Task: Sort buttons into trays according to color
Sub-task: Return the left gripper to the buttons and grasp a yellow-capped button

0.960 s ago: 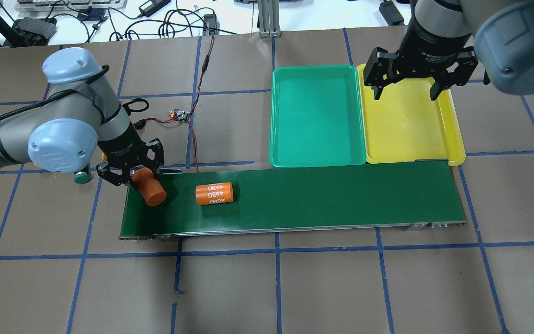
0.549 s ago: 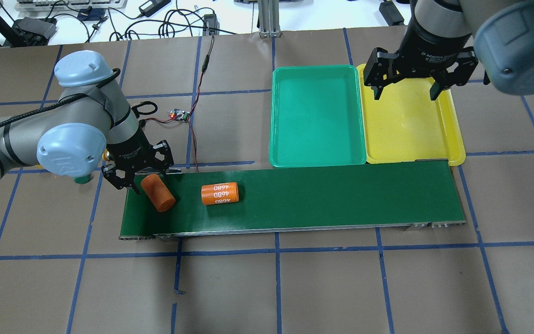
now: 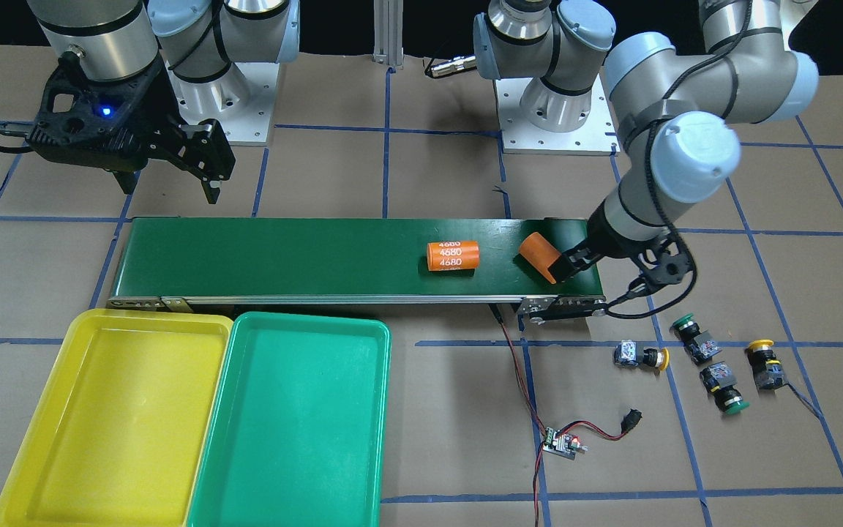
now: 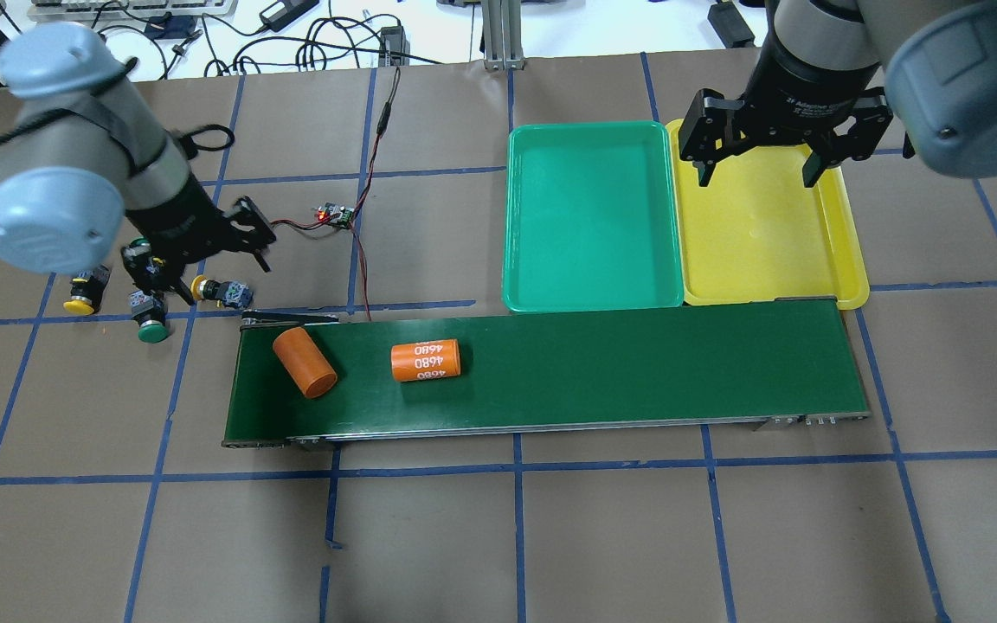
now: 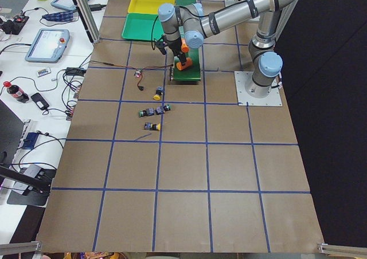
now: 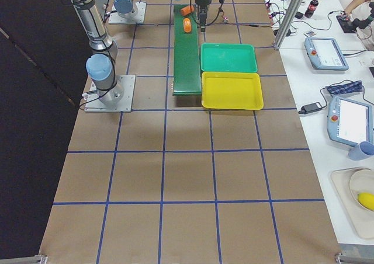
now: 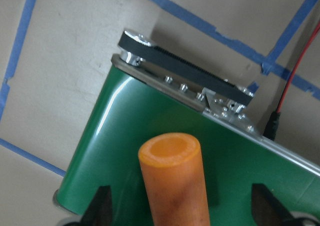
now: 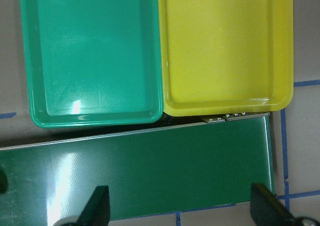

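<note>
Four buttons lie on the table off the belt's end: two yellow [image 4: 81, 294] [image 4: 209, 289] and two green [image 4: 151, 322] [image 4: 135, 256]; they also show in the front view [image 3: 648, 357]. My left gripper [image 4: 197, 256] is open and hovers over them in the overhead view. The left wrist view [image 7: 182, 211] and the front view [image 3: 575, 260] show it at the belt's end, with a plain orange cylinder [image 7: 175, 181] lying on the belt below. My right gripper [image 4: 754, 169] is open and empty over the far end of the yellow tray [image 4: 767, 251]. The green tray [image 4: 589, 216] is beside it.
A dark green conveyor belt [image 4: 637, 363] runs in front of the trays and carries the plain orange cylinder [image 4: 305, 362] and one printed "4680" [image 4: 426, 360]. A small circuit board [image 4: 336, 214] with red wires lies behind the belt's left end.
My left gripper let go of the plain orange cylinder on the belt and moved back and left over the buttons. The "4680" cylinder drifted right. The right arm has not moved.
</note>
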You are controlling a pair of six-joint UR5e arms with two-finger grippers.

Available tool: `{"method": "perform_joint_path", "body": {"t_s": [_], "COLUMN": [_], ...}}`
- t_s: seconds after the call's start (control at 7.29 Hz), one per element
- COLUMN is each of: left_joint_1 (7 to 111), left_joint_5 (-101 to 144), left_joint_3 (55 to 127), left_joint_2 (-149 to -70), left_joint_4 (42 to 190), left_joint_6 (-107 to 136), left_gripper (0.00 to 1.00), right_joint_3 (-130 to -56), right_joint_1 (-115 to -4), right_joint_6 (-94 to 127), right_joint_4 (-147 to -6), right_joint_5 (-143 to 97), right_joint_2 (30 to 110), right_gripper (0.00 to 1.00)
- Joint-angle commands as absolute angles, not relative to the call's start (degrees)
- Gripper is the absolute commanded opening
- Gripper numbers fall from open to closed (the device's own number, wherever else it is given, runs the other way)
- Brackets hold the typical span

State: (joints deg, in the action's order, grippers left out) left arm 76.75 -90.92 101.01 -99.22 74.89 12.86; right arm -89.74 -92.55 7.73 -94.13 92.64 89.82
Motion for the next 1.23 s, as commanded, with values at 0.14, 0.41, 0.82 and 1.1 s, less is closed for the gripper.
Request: {"method": "perform_joint_path", "body": {"t_s": [0.14, 0.41, 0.82, 1.1], "left_joint_1": [61.83, 57.85, 55.73, 55.02], "left_joint_5": [-90.88, -90.79, -90.88, -90.36], "left_joint_3": [95.20, 90.47, 87.27, 87.02], "left_joint_2": [-105.96, -112.29, -120.03, -124.17], "left_joint_4": [69.22, 67.15, 63.67, 58.89], "left_joint_6": [-12.77, -23.59, -33.81, -34.80], "left_gripper": [1.00, 1.00, 1.00, 1.00], "right_joint_3": [-89.74, -89.74, -89.74, -89.74], "right_joint_1": [-92.55, -92.55, -92.55, -92.55], "right_joint_6": [7.74, 7.73, 7.73, 7.73], "right_joint_4": [-94.13, -94.13, -94.13, -94.13], "right_joint_5": [92.64, 92.64, 92.64, 92.64], "right_joint_2": [89.82, 89.82, 89.82, 89.82], "right_gripper": [1.00, 1.00, 1.00, 1.00]}}
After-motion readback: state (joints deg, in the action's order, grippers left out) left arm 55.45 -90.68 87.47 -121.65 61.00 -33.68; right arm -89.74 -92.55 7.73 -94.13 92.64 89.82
